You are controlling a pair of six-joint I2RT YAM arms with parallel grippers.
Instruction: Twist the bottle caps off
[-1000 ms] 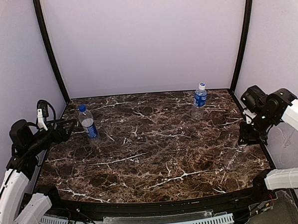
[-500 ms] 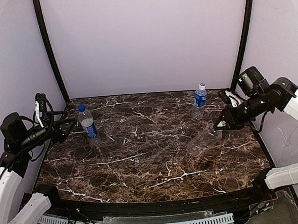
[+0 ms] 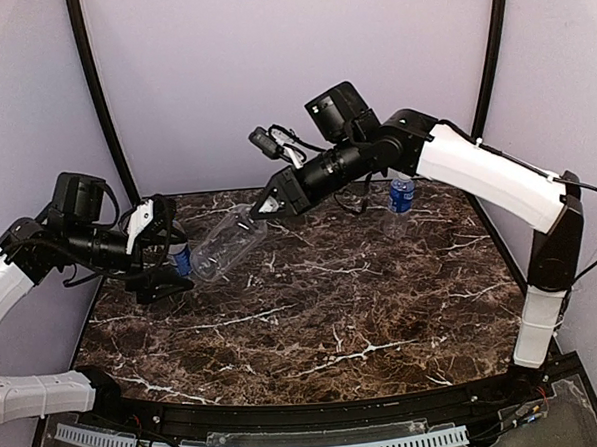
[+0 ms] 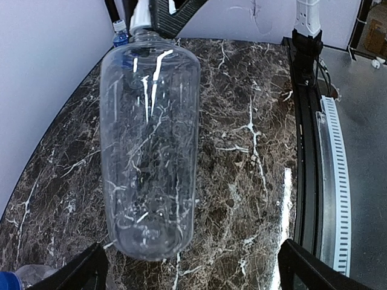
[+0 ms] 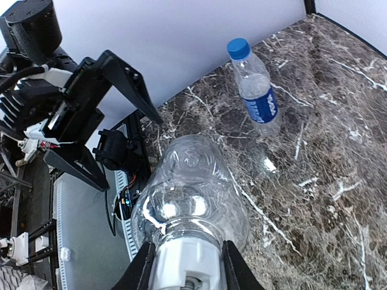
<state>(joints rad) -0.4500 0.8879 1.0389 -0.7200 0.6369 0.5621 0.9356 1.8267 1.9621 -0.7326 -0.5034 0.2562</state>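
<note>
My right gripper [image 3: 261,210] reaches across to the left side and is shut on the white cap [image 5: 184,266] of the unlabelled clear bottle [image 3: 225,245]. It holds the bottle tilted above the table, base toward my left gripper [image 3: 165,253]. The left gripper [image 4: 193,273] is open wide, with the bottle's base [image 4: 148,235] just ahead of its fingers and apart from them. A blue-labelled bottle [image 5: 257,96] with a dark blue cap [image 5: 238,48] stands at the left, partly hidden behind the left gripper in the top view. A second blue-labelled bottle [image 3: 401,193] with a pale cap stands at the back right.
The dark marble table [image 3: 323,312] is enclosed by pale walls at the back and both sides. A black frame rail and a white cable track [image 4: 338,181] run along the near edge. The right arm [image 3: 476,164] spans above the table's back half.
The right arm has swung from the right edge across to the left, lifting the unlabelled bottle off the table. The left arm has risen and turned its open gripper toward the bottle.
</note>
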